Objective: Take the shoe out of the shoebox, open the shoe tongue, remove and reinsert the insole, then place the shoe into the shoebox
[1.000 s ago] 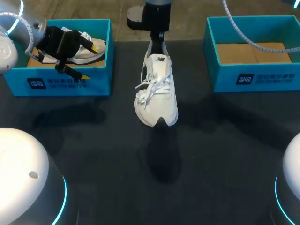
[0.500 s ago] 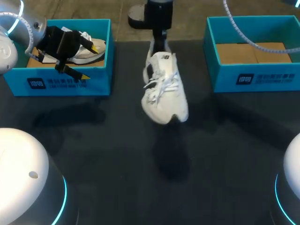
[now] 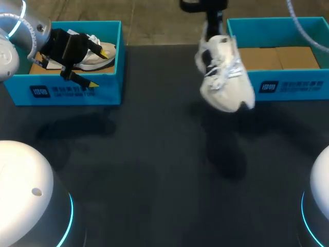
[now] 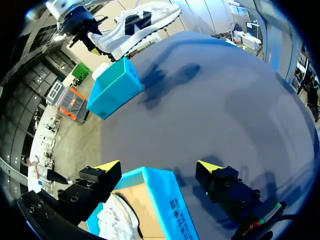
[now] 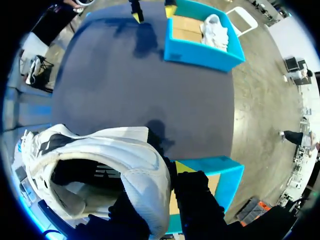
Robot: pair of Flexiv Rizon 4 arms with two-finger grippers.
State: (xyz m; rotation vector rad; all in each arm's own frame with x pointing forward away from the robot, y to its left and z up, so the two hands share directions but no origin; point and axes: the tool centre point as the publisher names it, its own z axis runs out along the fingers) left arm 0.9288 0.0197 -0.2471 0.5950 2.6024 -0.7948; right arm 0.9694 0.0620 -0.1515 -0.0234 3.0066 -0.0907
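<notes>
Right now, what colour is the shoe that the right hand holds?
The shoe is white; the head view shows it best.

One right gripper [image 5: 161, 174] finger — out of sight behind the shoe [image 5: 102, 150]; second shoe [image 3: 100, 57] half behind left gripper [image 3: 98, 67]

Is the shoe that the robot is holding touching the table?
No, the white shoe hangs in the air above the table, gripped at its heel by the right gripper, with its shadow lying apart from it.
</notes>
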